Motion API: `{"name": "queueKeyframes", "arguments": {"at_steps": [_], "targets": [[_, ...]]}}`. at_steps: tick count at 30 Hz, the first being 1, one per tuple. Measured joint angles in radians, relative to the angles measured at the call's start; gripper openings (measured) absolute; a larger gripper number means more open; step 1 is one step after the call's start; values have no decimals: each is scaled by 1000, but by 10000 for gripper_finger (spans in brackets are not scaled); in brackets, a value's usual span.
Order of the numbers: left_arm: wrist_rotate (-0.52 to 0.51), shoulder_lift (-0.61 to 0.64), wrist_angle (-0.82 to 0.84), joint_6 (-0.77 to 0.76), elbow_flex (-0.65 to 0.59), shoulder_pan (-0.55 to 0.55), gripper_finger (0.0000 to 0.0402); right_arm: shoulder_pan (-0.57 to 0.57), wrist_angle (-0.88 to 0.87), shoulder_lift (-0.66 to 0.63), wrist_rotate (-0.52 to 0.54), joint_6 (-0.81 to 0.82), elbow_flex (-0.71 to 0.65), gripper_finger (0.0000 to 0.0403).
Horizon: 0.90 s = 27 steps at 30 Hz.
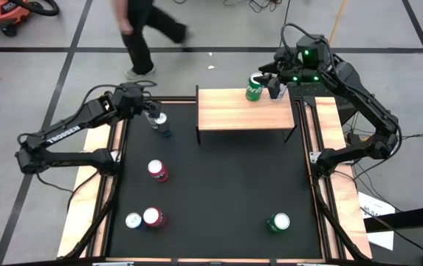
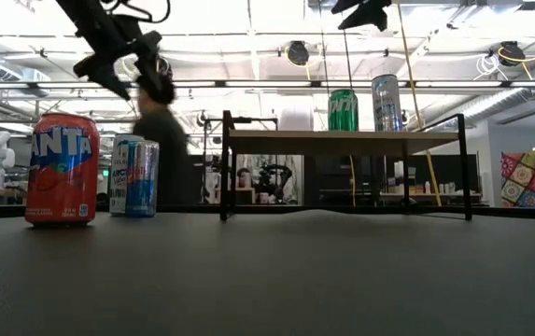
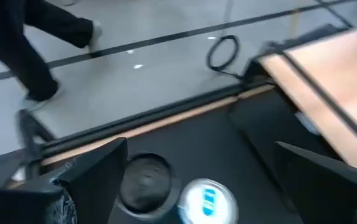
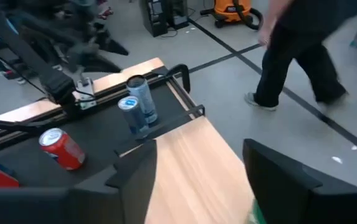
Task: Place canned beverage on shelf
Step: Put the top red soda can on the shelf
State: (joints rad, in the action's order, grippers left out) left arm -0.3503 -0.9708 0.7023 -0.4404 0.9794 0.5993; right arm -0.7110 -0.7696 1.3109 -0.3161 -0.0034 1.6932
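The right gripper (image 1: 275, 83) hangs open above the shelf (image 1: 226, 111), just beside a green can (image 1: 254, 87) standing there. The left gripper (image 1: 152, 112) spreads wide over two slim cans (image 1: 162, 123).

My wrist views smear with motion blur; ceiling strip lights (image 2: 248, 42) shine bright overhead, the table (image 2: 267, 280) dim.

We see a person (image 1: 146, 33) walking across the floor beyond the tabletop (image 1: 218, 192). An orange vacuum (image 1: 6, 13) sits in the far corner, and papers (image 1: 377, 218) lie on the floor beside the tabletop.
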Motion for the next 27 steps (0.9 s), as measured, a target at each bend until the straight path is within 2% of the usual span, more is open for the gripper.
{"name": "queueKeyframes", "arguments": {"at_steps": [4,9,14,22,27], "targets": [[34,-40,30,-52,-24,65,395,16,-3,0,0,37,0,253],[107,-62,45,-122,-35,65,395,34,-45,-9,0,74,0,260],[115,-61,54,-145,-35,-12,390,54,-48,-29,1,97,0,255],[115,-57,80,-210,-35,-153,339,63,-31,-55,3,150,0,254],[206,-32,161,-234,-5,-216,327,115,-34,-34,1,160,0,254]]}}
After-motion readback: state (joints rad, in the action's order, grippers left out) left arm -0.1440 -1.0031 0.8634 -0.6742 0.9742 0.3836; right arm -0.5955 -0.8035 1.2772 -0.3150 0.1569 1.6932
